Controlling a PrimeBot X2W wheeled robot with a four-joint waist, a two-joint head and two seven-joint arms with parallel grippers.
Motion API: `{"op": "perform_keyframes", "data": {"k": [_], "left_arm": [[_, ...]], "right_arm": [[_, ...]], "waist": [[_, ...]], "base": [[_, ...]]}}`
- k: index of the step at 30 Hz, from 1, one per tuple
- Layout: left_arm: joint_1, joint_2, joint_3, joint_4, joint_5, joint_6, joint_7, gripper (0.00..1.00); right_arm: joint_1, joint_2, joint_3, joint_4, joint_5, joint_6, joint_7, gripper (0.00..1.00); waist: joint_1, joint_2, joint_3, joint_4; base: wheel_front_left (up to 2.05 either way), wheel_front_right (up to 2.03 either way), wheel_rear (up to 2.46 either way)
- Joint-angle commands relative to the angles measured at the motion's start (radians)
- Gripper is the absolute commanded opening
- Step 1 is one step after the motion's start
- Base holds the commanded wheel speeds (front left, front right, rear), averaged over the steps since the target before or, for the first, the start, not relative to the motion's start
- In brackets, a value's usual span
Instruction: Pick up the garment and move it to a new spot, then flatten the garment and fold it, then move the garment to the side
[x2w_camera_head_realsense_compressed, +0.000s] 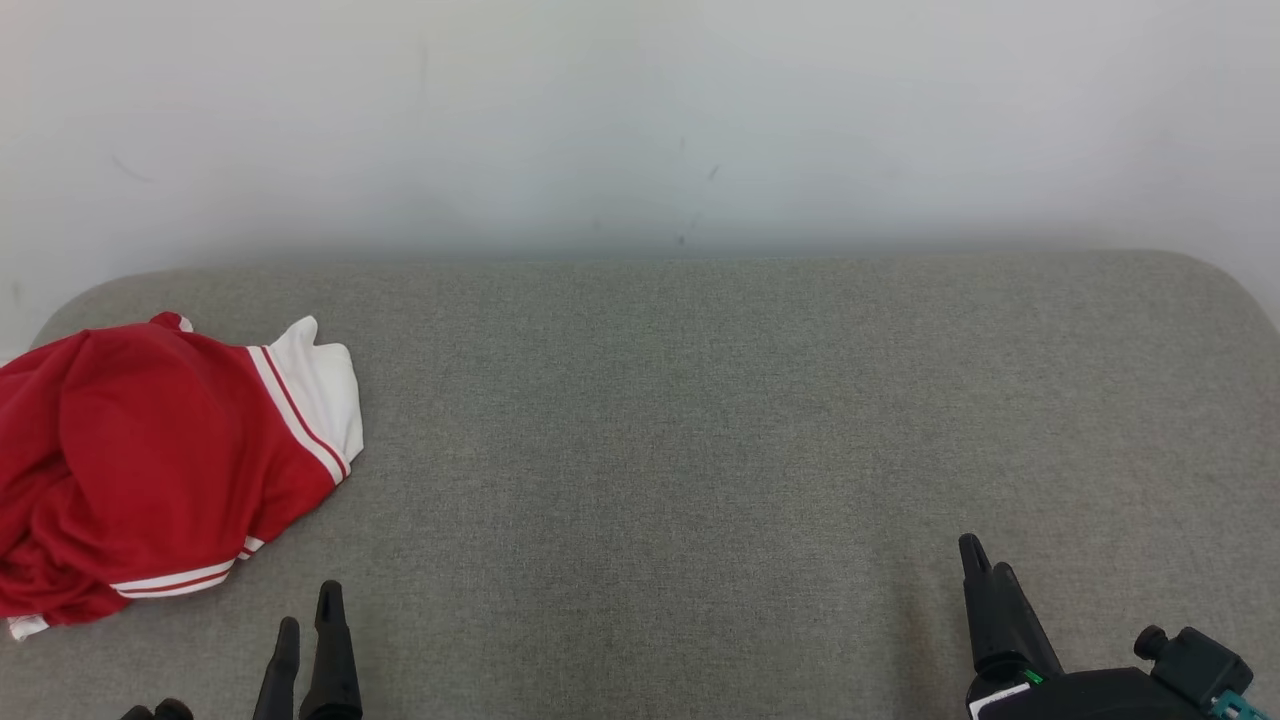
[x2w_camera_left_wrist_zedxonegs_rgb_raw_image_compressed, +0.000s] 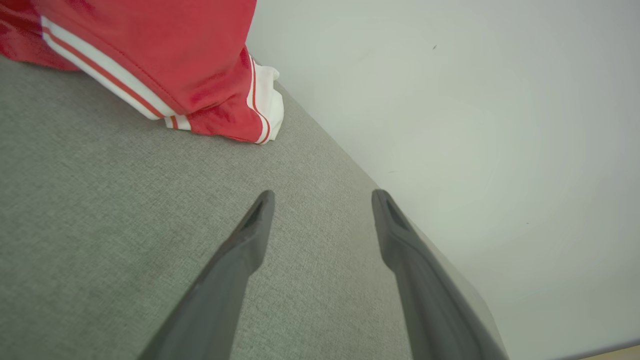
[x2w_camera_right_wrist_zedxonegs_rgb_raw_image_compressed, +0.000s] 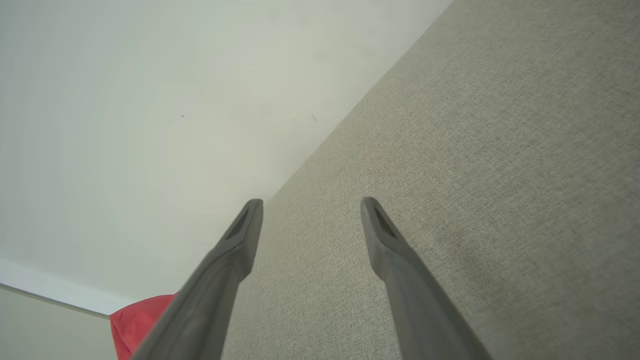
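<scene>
Left end effector (x2w_camera_head_realsense_compressed: 309, 607), fingers apart, I'm hovering nearest garment (x2w_camera_head_realsense_compressed: 150, 450) lying ahead-left; right end effector (x2w_camera_head_realsense_compressed: 985, 558), likewise apart, sitting far.

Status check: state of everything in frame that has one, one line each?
garment: crumpled heap at the left end of the grey surface, not held
left gripper: open, empty, near the garment, not touching
right gripper: open, empty, over the grey surface

Crumpled red garment (x2w_camera_head_realsense_compressed: 140, 450) with white striped trim, heaped at the grey surface's far-left edge.
</scene>
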Motion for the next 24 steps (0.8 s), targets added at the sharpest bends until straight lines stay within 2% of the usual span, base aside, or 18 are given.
{"op": "perform_keyframes", "data": {"k": [1,16,24], "left_arm": [[-0.011,0.006,-0.004,-0.013,0.044,0.004,-0.009,1.0],[-0.008,0.007,-0.025,-0.001,0.271,0.046,-0.05,1.0],[-0.01,0.008,-0.033,0.003,0.359,0.056,-0.067,1.0]], "right_arm": [[-0.006,-0.002,0.005,-0.016,-0.039,0.005,-0.011,1.0],[0.011,-0.003,0.004,-0.011,-0.283,0.006,-0.063,1.0],[0.013,-0.003,0.002,-0.009,-0.369,0.007,-0.085,1.0]], "waist": [[0.0,-0.0001,0.0,0.0],[0.0,-0.0001,0.001,-0.001],[0.0,-0.0001,0.001,-0.002]], "base": [[0.0,0.0,0.0],[0.0,0.0,0.0],[0.0,0.0,0.0]]}}
